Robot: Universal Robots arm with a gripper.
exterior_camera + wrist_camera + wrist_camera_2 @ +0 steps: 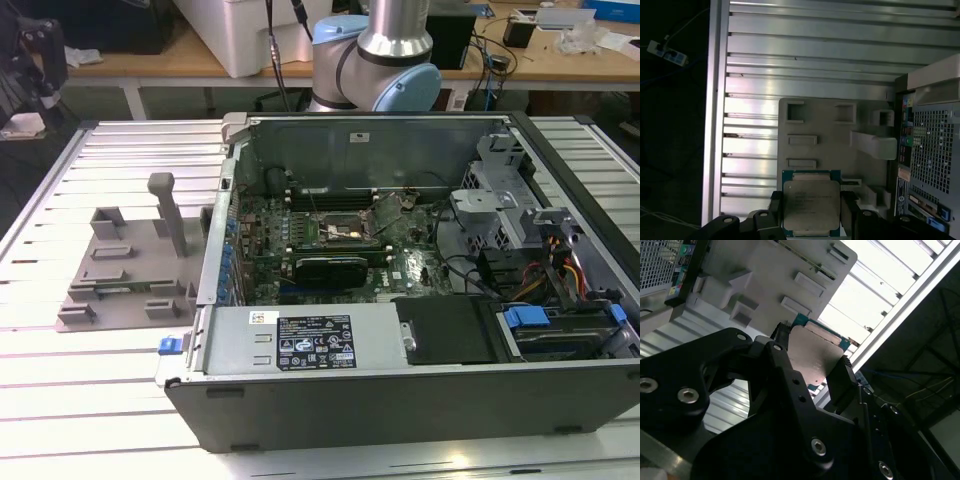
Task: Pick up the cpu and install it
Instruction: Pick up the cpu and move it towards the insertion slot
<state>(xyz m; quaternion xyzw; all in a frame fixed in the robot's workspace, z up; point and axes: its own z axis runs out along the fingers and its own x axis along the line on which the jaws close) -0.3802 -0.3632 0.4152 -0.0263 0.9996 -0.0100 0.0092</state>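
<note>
Gripper [812, 220] is clamped on the cpu [811, 207]: in both wrist views the black fingers [776, 207] press its two opposite edges w/ the silvery top facing the first wrist cam. In the second wrist view the chip's teal underside rim shows. Behind the cpu lies the grey fixture plate [830, 145] w/ its raised blocks and posts; can't tell if chip touches it. In the exterior view the plate sits on the slatted metal table [90, 400] at 9 o'clock of the open computer case [400, 390], i.e. the exterior view's left, just beside it. Robot arm [385, 60] rises at 12 o'clock behind the case. The black socket frame [340, 232] sits approx mid-motherboard, w/ the power supply [300, 340] at its 6 o'clock.
</note>
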